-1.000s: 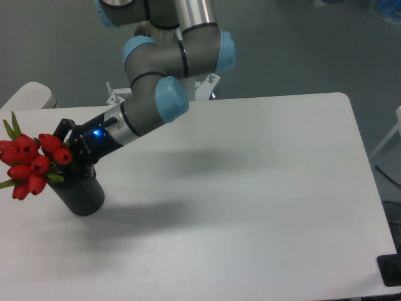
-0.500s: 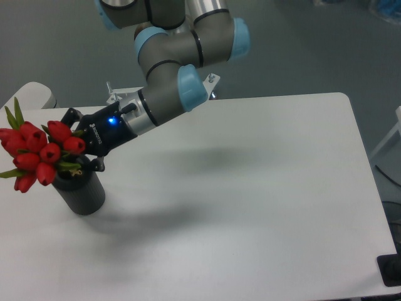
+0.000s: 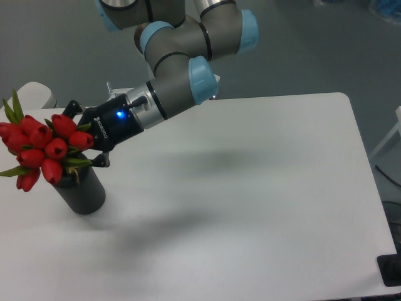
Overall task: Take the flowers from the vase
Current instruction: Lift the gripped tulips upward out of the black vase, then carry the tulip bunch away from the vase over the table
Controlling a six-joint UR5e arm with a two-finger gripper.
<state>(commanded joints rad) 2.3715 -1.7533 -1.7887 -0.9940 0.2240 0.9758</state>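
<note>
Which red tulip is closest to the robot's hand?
The bud at the bunch's right edge, right beside the hand. The other tulips sit further left, away from it.

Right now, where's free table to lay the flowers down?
Free: the wide stretch of table right of the vase, out to the right and front edges. Crowded: the left edge, where vase, flowers and gripper bunch together.

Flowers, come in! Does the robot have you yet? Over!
Pincer shut on the flowers. Bunch raised, stems still in the vase. Nothing in the way, over.
</note>
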